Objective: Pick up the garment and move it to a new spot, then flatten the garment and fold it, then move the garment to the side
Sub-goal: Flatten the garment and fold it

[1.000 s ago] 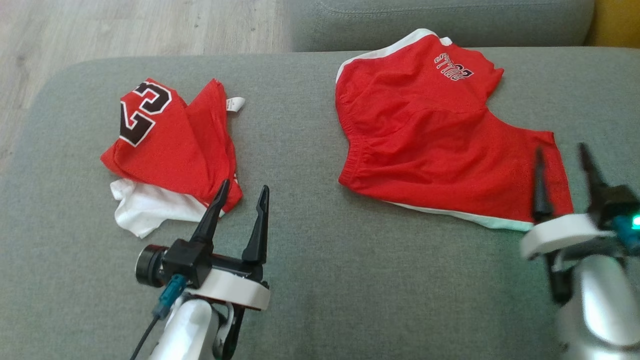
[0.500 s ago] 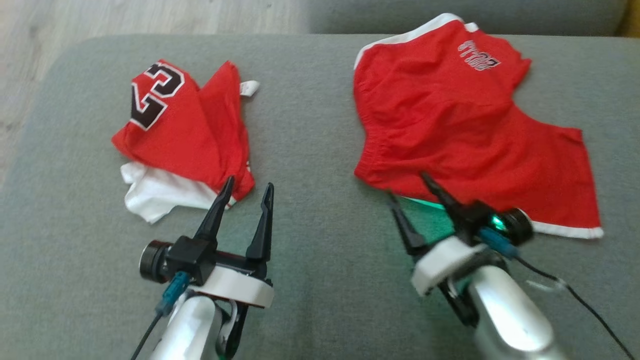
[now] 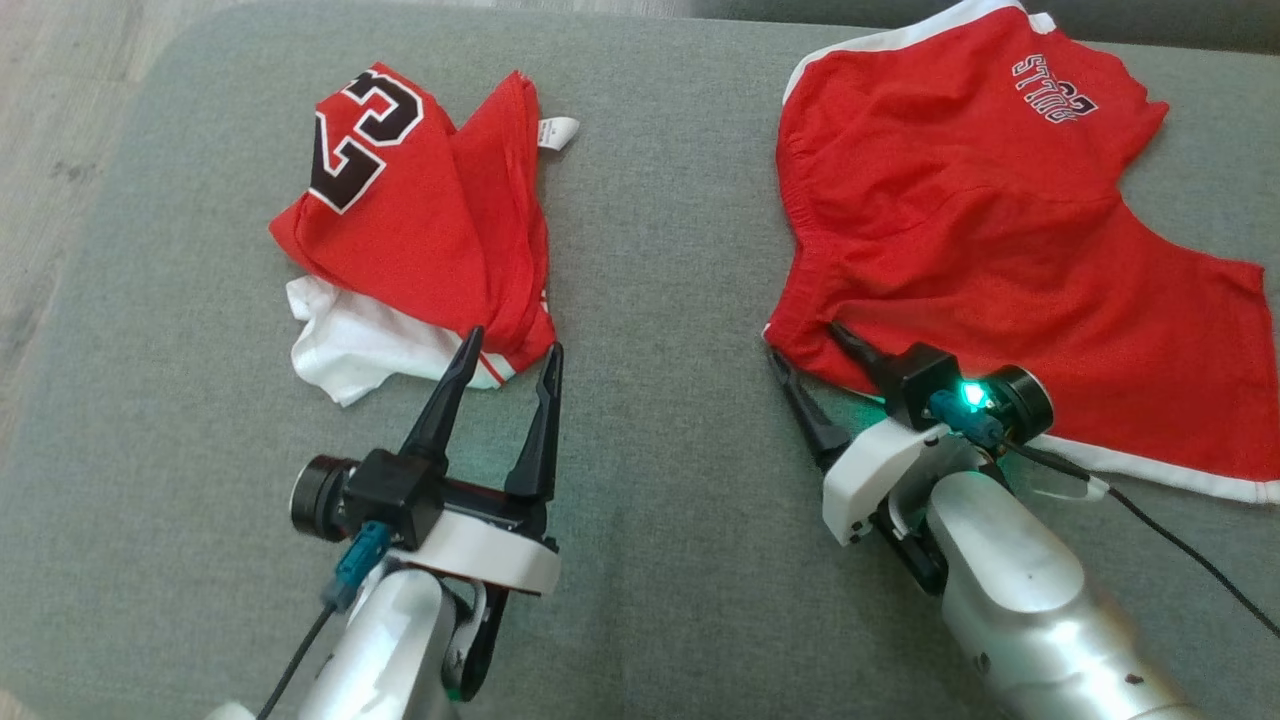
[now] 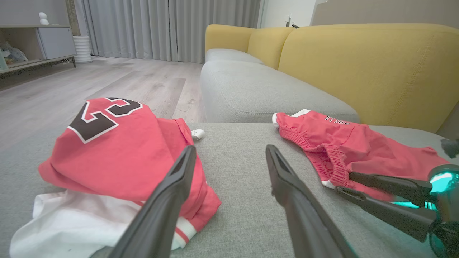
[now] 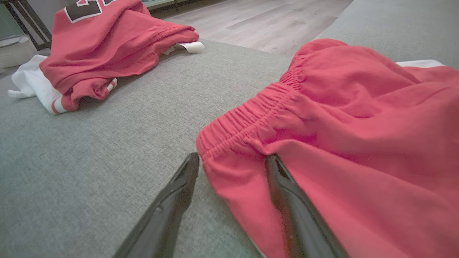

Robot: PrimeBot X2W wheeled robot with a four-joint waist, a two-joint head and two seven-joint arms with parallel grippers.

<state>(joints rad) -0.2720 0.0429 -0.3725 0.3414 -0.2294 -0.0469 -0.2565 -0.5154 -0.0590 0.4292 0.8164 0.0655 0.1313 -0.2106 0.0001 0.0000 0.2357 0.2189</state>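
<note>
Garment [image 3: 1000, 230]: red shorts, upper right of head frame, on cushion [image 3: 650, 520] | likely light, limp, drapes | grasp: waistband corner [image 5: 215, 143] | right gripper [image 3: 803, 340] jaws apart, astride it | left gripper [image 3: 515, 342] jaws apart, empty

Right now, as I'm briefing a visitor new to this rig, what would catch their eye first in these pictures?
Two bright red garments on the grey sofa cushion stand out: spread-out shorts at the right, and a bundled jersey with a big dark number at the left. Next comes the right gripper, open, astride the waistband corner of the shorts, with a green light glowing on its wrist.
</note>
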